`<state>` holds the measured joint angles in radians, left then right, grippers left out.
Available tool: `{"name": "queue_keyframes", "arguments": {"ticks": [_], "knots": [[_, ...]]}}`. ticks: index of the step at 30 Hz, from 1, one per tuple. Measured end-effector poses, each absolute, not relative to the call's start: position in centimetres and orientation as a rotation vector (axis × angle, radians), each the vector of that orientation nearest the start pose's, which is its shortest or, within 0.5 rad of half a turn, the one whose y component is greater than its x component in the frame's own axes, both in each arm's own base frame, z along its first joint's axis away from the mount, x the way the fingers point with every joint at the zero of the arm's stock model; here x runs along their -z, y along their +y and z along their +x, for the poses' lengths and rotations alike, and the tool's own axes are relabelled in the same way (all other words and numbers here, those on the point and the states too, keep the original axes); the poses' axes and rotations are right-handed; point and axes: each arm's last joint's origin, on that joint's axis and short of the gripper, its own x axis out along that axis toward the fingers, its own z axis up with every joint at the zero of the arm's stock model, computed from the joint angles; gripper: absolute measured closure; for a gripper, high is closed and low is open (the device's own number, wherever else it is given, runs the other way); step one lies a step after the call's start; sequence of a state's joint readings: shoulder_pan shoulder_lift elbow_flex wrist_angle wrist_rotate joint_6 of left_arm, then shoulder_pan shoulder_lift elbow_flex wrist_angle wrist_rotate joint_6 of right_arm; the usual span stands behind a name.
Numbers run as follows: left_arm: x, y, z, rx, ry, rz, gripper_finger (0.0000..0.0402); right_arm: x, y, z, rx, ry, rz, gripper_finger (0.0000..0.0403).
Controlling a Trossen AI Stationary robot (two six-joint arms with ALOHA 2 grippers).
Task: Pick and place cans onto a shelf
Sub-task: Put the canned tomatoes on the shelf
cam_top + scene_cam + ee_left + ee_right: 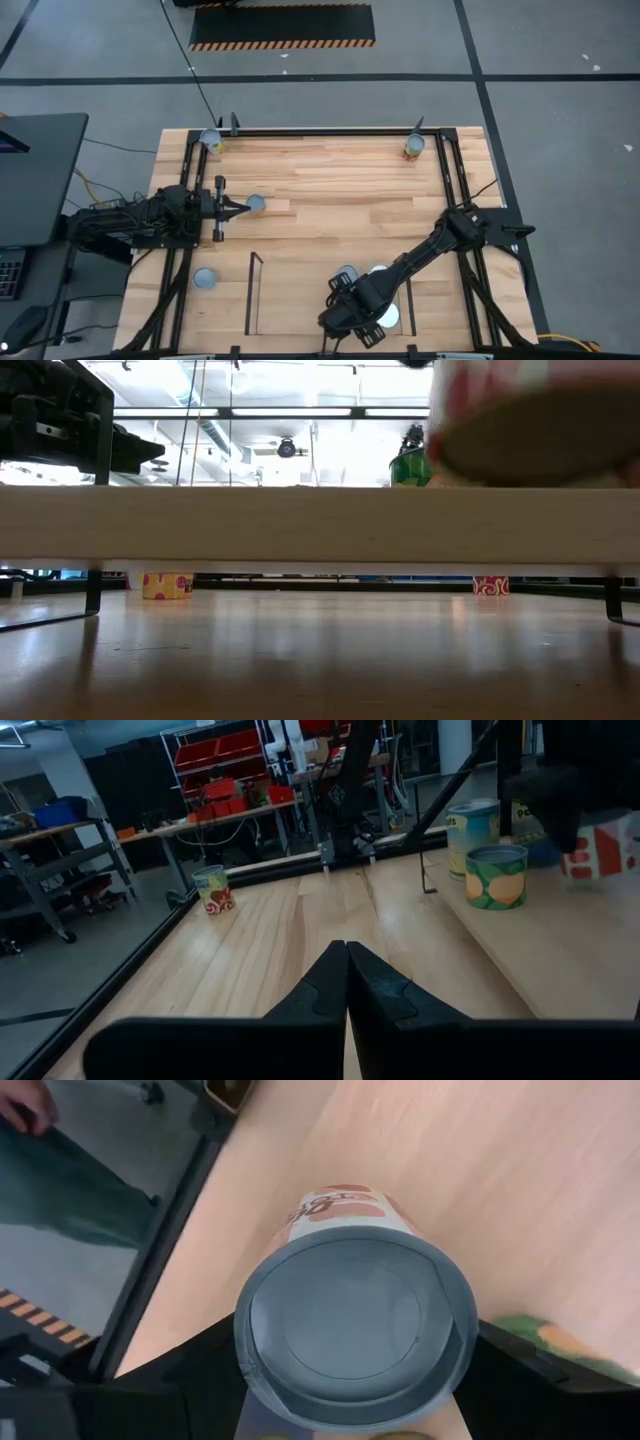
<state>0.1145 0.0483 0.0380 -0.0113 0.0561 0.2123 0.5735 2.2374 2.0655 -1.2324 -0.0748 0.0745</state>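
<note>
High view: the right gripper (pixel 365 322) clamps a red-labelled can (pixel 355 1335) over the shelf (pixel 300 300), where about three cans sit, while four wait across the table and the left gripper (pixel 240 208), pressed together, idles.

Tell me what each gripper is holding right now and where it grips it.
The right gripper holds a can by its sides, one finger on each side. The left gripper is shut and holds nothing.
</note>
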Motion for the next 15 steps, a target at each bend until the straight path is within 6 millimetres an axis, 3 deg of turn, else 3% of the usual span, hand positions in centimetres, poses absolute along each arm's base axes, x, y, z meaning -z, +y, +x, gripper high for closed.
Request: {"name": "queue_keyframes", "arguments": {"ticks": [15], "knots": [[-17.2, 1.0, 9.8, -0.056, 0.027, 0.210, 0.0390, -22.0, 24.4, 37.3, -0.483, 1.460, -0.320, 0.0089]]}}
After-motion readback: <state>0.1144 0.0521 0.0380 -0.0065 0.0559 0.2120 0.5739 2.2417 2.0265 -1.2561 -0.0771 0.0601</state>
